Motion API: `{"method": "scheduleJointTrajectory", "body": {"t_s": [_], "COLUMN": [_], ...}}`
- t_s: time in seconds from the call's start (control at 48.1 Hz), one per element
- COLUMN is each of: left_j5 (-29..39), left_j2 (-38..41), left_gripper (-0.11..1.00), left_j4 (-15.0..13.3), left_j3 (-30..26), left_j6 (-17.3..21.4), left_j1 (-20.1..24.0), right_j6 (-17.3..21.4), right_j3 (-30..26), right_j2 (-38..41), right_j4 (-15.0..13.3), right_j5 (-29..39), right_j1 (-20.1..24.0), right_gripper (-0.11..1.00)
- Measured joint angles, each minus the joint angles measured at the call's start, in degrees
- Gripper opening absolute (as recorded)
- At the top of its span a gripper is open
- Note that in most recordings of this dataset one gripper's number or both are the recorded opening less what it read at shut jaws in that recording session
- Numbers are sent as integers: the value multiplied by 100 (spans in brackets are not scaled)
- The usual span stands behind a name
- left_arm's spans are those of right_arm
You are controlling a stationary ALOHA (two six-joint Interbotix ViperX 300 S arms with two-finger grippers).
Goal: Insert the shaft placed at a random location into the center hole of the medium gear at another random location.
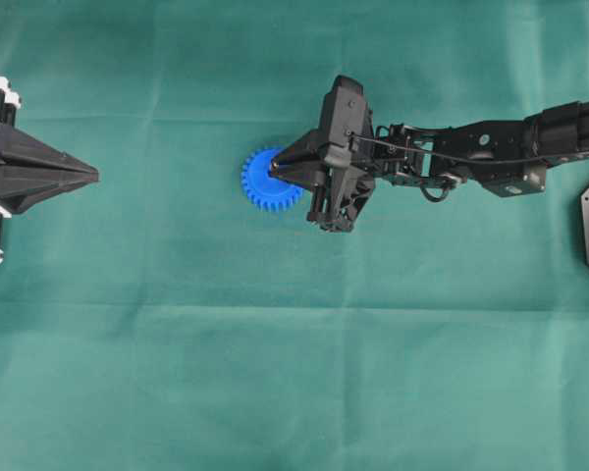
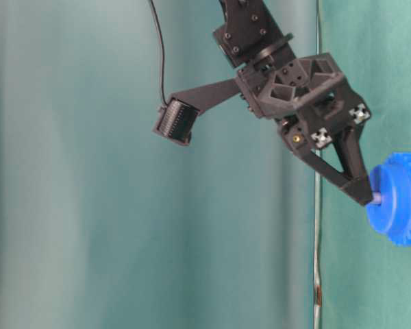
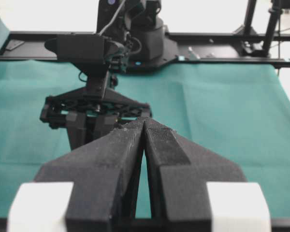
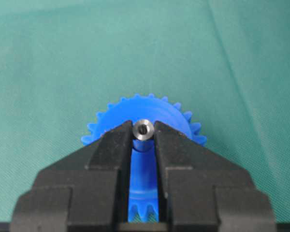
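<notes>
Blue medium gear [image 1: 267,181] on green cloth, with the shaft held over its middle.

Silvery and hollow-ended in the right wrist view, the shaft [image 4: 143,129] sits pinched between the right gripper [image 4: 143,136] fingertips, its tip at the gear's raised hub; the center hole itself is hidden behind the shaft and fingers. Near mid-table, the right arm covers the gear's right edge from overhead. Well apart at the left edge, the left gripper [image 1: 90,176] rests with jaws pressed together, holding nothing. Green cloth [image 1: 275,373] covers the table.
</notes>
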Motion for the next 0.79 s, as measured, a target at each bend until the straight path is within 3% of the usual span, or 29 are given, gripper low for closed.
{"method": "scheduleJointTrajectory", "body": {"t_s": [0.645, 0.686, 0.791], "left_j5": [0, 0, 0], "left_j2": [0, 0, 0], "left_gripper": [0, 0, 0], "left_j4": [9, 0, 0], "left_j3": [0, 0, 0], "left_j6": [0, 9, 0], "left_j1": [0, 0, 0], "right_j6": [0, 0, 9], "right_j3": [-132, -149, -185], "right_j2": [141, 141, 141], "right_j4": [0, 9, 0], "right_j5": [62, 70, 70], "right_j1": [-9, -18, -18], "right_gripper": [15, 19, 50]}}
